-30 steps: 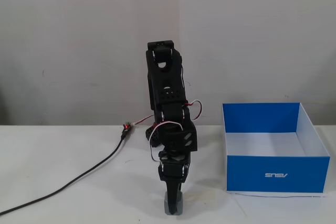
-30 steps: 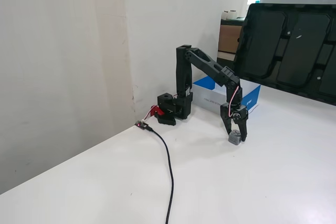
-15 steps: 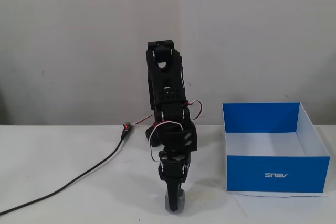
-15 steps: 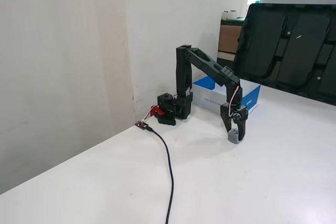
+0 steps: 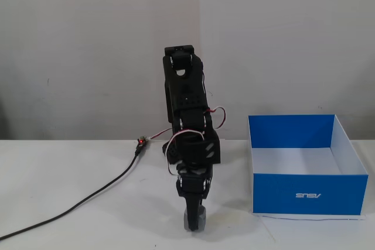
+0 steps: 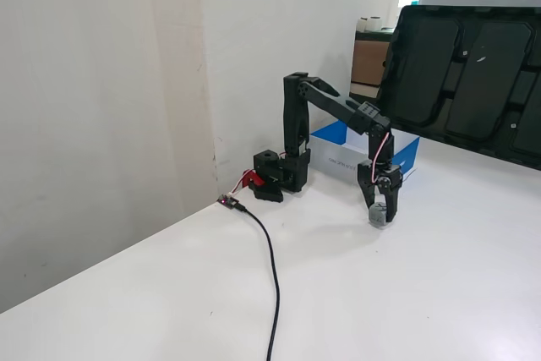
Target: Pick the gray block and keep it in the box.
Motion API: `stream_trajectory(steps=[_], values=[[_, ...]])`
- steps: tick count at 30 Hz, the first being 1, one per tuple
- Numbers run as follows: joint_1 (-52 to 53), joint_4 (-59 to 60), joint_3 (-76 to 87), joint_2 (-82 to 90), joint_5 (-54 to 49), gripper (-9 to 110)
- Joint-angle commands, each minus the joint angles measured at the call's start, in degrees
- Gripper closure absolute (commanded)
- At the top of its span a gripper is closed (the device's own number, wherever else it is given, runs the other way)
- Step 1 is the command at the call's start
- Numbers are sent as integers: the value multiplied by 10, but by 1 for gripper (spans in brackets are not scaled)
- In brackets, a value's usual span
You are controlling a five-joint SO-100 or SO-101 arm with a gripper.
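Gray block point(image 5: 194, 221) sits at the gripper point(image 5: 194, 219) tip, right at table point(image 5: 88, 203) level. It's a small cube, so no long axis to call; face orientation and the X are too small to read in either fixed view. In the other fixed view the block point(image 6: 377, 216) shows as a pale gray lump between the fingers, low at the tip.

Arm point(image 6: 338, 112) pose: base upright, upper link rising, forearm sloping down and out, wrist bent so the gripper point(image 6: 379, 213) points straight down at the table. In the head-on fixed view the whole arm stacks into 1 vertical column, gripper lowest.

Gripper: jaws narrow, closed down around the block, block touching both fingers as far as I can tell. Can't tell if the block is resting on the table or just off it.

Box point(image 5: 307, 171): off to the gripper's side, right of it in the head-on view, well apart, blue walls, white floor, logo on the front reads upside down. In the side view the box point(image 6: 406, 154) sits behind the gripper, beyond the forearm.

Black cable point(image 5: 88, 200) runs away on the opposite side from the box.
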Motion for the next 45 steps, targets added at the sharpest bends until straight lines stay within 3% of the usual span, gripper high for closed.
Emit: stream_trajectory(steps=[1,12,25,34,45], values=[[-14,44,-74,83,6,90],[-122,152,-150,203,-1,89],[-399,198,-190,340,-2,89],[-573,156,-150,338,-3,88],[-621,93,-118,290,-24,86]])
